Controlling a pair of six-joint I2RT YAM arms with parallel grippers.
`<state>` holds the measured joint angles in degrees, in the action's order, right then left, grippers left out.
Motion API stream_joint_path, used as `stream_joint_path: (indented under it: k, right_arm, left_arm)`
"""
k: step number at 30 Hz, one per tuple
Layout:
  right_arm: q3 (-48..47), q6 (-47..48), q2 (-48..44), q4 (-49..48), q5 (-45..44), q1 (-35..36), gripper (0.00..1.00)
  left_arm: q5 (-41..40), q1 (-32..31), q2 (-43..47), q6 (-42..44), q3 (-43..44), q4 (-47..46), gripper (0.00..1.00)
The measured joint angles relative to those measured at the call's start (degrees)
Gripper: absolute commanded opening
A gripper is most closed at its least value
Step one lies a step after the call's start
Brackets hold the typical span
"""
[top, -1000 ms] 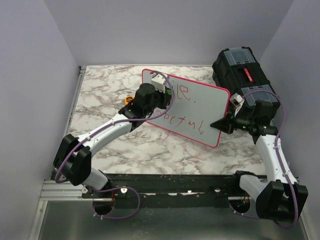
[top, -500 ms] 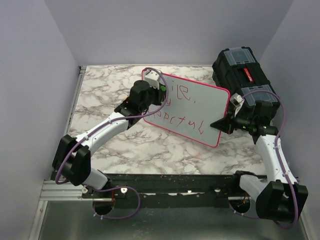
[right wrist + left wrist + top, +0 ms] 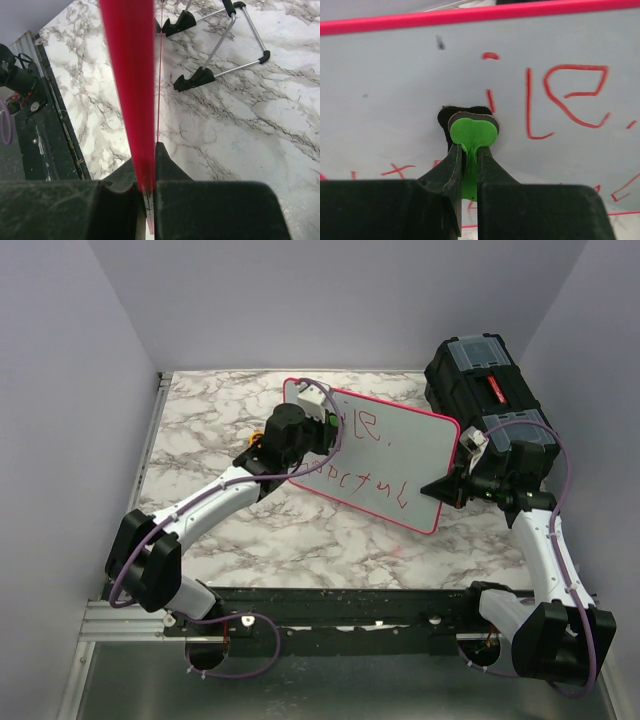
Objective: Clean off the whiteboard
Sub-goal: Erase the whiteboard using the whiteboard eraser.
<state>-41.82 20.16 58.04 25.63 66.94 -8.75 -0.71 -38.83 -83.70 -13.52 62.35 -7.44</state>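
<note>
Showing a scrubbing stroke on the whiteboard (image 3: 400,455), which stands propped and tilted at the middle-rear of the marble table (image 3: 200,410), just beside the black toolbox (image 3: 480,375). Over the last second the left gripper (image 3: 322,420) shifts up and to the left across the board's upper-left corner, then returns slightly right. This reads as a back-and-forth wipe. Most of the red lettering (image 3: 570,95) remains, so the task is judged to be at an early stage.

The left wrist view shows what the arm hides from above. The left jaws are clenched on the green eraser (image 3: 472,131), whose black pad presses against the board just left of a short red stroke.

The right gripper (image 3: 447,487) is clamped on the board's right edge to steady it. The right wrist view shows the pink-red rim (image 3: 127,75) edge-on between the jaws. It also shows the wire stand (image 3: 220,50) with black feet behind the board, which the top view conceals.
</note>
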Motion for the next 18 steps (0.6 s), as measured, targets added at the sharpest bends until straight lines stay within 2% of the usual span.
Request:
stream_joint_path:
  k: [8,18]
  right_arm:
    - [0.0,-0.2,0.0,0.0,0.0,0.0,0.0]
    - [0.0,-0.2,0.0,0.1,0.0,0.0,0.01]
  left_arm:
    - [0.5,6.6,0.0,0.0,0.0,0.2,0.0]
    - [0.3,-0.5,-0.5,-0.1,1.6,0.1,0.0]
